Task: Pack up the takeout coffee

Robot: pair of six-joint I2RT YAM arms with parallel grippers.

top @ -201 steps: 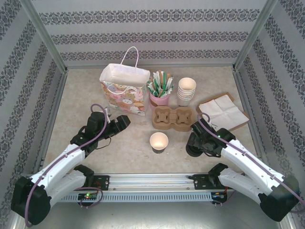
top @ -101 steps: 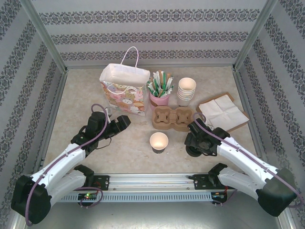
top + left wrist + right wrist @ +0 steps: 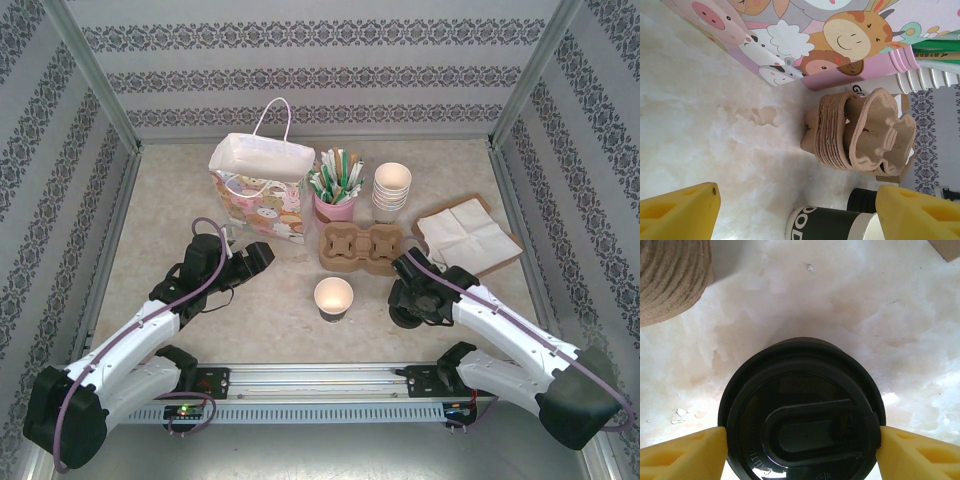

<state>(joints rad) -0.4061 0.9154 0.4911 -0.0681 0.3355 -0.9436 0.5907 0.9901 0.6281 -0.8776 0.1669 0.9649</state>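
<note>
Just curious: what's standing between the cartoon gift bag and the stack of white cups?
A pink cup holding green-and-white sticks, seen in the top view.

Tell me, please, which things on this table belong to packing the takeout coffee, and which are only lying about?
Belong to the job:
- stack of black lids, flanked by the right end effector
- open dark cup
- gift bag, probably its destination
- cardboard carrier, perhaps

Lying about:
- stacked white cups
- pink cup of sticks
- napkins
</note>
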